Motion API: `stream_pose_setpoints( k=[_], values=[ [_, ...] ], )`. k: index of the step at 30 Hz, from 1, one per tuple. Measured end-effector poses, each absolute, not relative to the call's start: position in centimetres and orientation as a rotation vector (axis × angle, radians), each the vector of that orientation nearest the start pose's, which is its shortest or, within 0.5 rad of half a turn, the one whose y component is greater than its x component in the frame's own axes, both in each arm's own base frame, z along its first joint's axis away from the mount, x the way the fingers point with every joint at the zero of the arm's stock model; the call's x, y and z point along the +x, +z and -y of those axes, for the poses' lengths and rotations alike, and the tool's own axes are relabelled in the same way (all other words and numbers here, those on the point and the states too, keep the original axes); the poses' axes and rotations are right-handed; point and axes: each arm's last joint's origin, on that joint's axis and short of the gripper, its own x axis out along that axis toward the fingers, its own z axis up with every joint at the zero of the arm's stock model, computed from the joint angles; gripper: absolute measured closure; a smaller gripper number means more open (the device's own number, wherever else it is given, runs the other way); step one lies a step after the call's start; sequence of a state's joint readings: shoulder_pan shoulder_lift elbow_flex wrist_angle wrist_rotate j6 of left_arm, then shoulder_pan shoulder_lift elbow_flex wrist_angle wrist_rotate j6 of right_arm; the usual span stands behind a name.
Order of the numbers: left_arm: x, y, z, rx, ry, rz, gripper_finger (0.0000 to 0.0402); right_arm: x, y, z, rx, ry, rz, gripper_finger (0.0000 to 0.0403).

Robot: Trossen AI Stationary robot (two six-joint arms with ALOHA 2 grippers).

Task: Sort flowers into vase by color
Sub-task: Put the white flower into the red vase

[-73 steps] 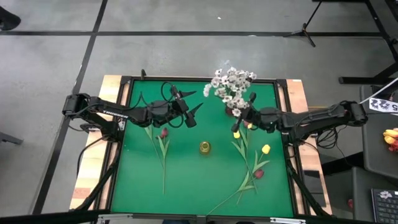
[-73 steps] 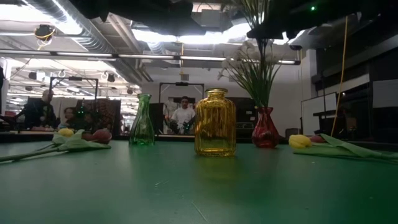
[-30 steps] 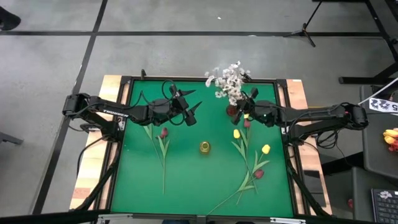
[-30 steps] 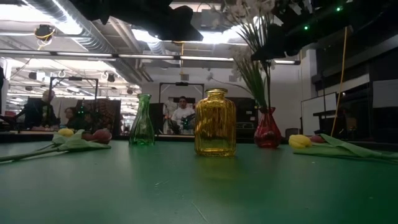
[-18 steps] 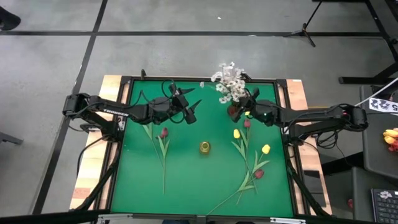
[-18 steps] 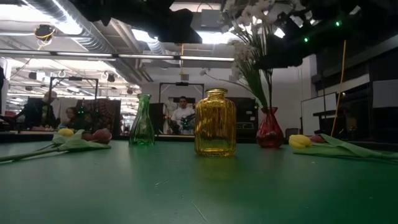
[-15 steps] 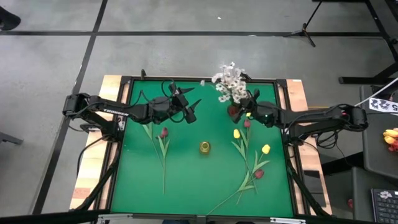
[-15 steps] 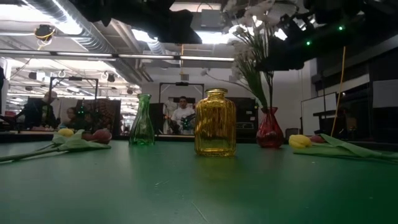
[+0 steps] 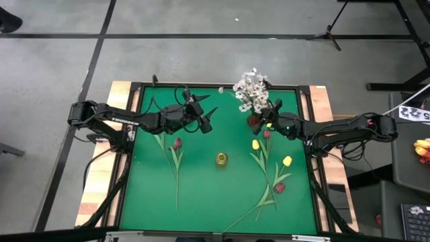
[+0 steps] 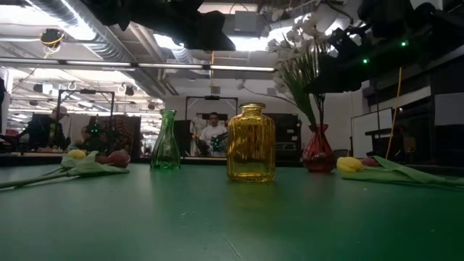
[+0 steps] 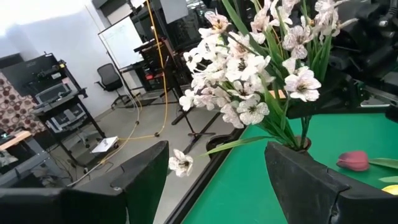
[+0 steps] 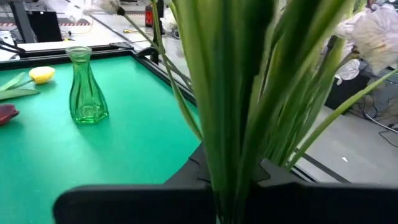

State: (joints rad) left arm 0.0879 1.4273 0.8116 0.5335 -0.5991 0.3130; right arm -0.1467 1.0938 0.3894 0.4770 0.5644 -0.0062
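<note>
A spray of white blossoms point(image 9: 252, 91) on green stems stands in the red vase point(image 9: 252, 122) near the table's far edge. My right gripper point(image 9: 270, 121) is beside the vase, shut on the stems. My left gripper point(image 9: 207, 117) hovers open to the vase's left and touches nothing; in its wrist view point(image 11: 217, 186) the blossoms point(image 11: 249, 93) are ahead. The yellow vase point(image 9: 221, 159) stands mid-table. The green vase point(image 10: 165, 141) stands further left. Maroon point(image 9: 177, 143) and yellow point(image 9: 255, 144) tulips lie flat on the mat. My right gripper holds the bunch of green stems point(image 12: 230, 155) between its fingers, above the red vase's neck. It comes about level from the table's right, across the stems. The spray leans a little left, its lower stem ends point(image 10: 313, 119) inside the red vase point(image 10: 317, 148), which rests on the mat.
More tulips, yellow point(image 9: 287, 161) and maroon point(image 9: 279, 188), lie with long stems on the mat's right half, and one maroon tulip's stem point(image 9: 177, 175) runs down the left half. The mat has a raised black frame point(image 9: 215, 85). People are in the room beyond.
My right gripper has lowered toward the red vase, still shut on the stems. The spray has swung from more upright to leaning a little left, and the red vase has slid slightly right.
</note>
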Motion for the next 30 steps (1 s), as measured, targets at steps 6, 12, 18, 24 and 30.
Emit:
stream_pose_setpoints(
  k=[6,12,18,24,30],
  values=[
    [30.6,26.5,-4.3,0.322,0.669,-0.188,0.0137,20.9,20.3,4.7,-0.055,-0.711,-0.238,0.0380],
    [30.6,26.5,-4.4,0.322,0.671,-0.188,0.0137,21.3,19.4,4.8,-0.070,-0.727,-0.291,0.0380],
    [30.5,26.5,-4.9,0.320,0.687,-0.191,0.0137,21.7,18.9,4.8,-0.074,-0.735,-0.303,0.0380],
    [30.4,26.5,-5.3,0.318,0.701,-0.193,0.0137,21.7,18.8,4.9,-0.082,-0.740,-0.309,0.0380],
    [30.4,26.5,-5.3,0.318,0.701,-0.194,0.0137,21.7,18.8,4.9,-0.102,-0.736,-0.321,0.0377]
  ],
)
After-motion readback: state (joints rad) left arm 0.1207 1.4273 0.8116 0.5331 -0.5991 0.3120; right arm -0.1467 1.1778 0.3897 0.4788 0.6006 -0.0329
